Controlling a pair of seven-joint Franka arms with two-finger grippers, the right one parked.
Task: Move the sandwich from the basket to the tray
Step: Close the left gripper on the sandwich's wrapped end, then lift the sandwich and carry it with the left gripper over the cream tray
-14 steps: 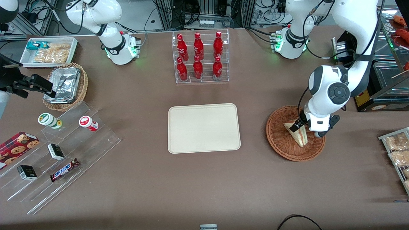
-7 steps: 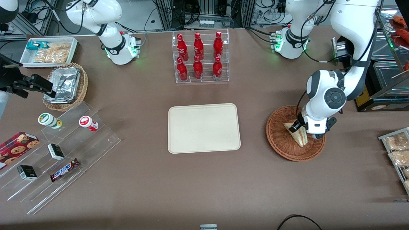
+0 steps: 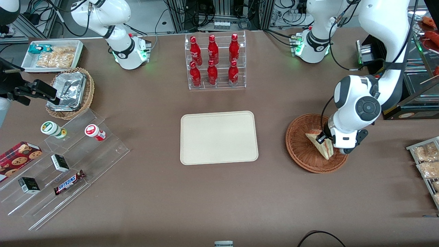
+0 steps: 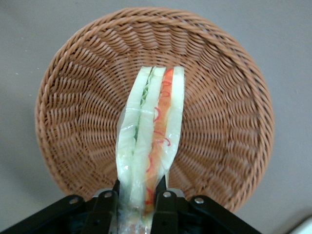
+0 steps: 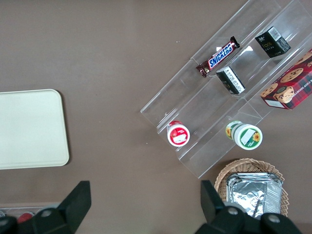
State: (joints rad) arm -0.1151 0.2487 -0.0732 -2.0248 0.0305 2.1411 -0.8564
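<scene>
Brown tabletop (image 3: 219,199) carries everything, and I take the tray (image 3: 219,137) at its middle as my marker. That tray, cream and rectangular, lies bare and has not shifted over the last second. Farther from the front camera than the tray stands a clear rack of red bottles (image 3: 215,61), unchanged too.

Toward the working arm's end of the table from the tray sits the basket (image 3: 301,151), round and reddish-brown, in the same spot as before. The working arm's white wrist has moved: a second ago it hung over the basket's edge farthest from the tray; half a second ago it had dipped a little closer in; now it sits slightly farther from the tray and a touch nearer the front camera.

The gripper (image 3: 324,139) is over the basket, its two black fingers (image 4: 105,207) pinched on the sandwich (image 3: 321,144), one on each bread face at the wedge's wide end. The wrist camera shows the wedge (image 4: 148,146) standing on edge between them, filling stripes of green and red facing up, wrap crinkled, the woven floor of the basket (image 4: 229,126) below it. Whether the wedge's tip touches the weave I cannot tell. Compared with a second ago, the sandwich has swung with the wrist, sitting a shade farther from the tray, yet within the basket's rim.
</scene>
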